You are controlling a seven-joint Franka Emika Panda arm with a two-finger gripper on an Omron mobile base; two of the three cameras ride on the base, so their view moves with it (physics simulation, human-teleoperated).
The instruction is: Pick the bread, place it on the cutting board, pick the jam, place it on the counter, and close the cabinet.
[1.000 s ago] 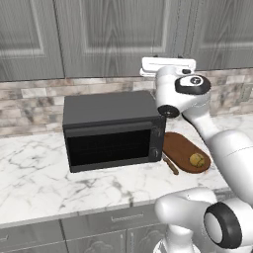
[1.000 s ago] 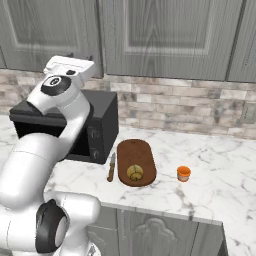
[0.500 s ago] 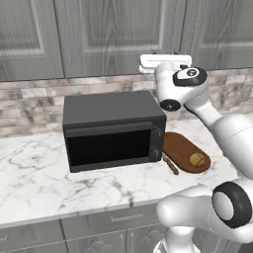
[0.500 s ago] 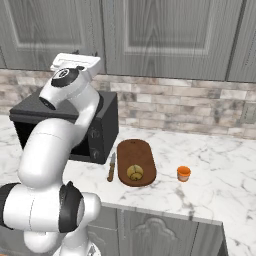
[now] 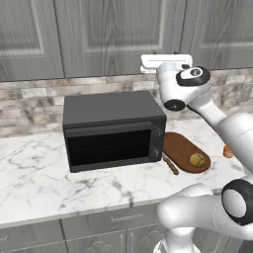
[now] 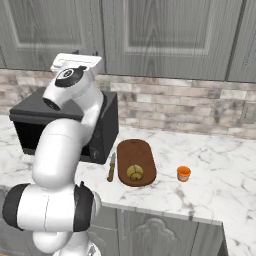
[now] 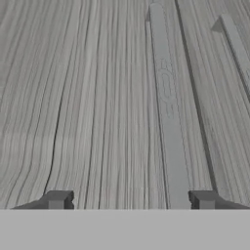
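I see my gripper [image 7: 130, 201] spread wide, holding nothing, right up against the grey cabinet [image 7: 107, 97] door. The doors look shut. The bread [image 6: 134, 172] sits on the cutting board [image 6: 135, 155], near its front end. The jam [image 6: 184, 173] stands on the counter [image 6: 220, 165] just beside the board, with open white room to its right. A black microwave [image 5: 113, 129] is left of the board.

Your arm is raised high, its wrist bent over at the top, and the gripper [image 7: 130, 201] has its fingertips [image 7: 57, 200] spread wide apart.
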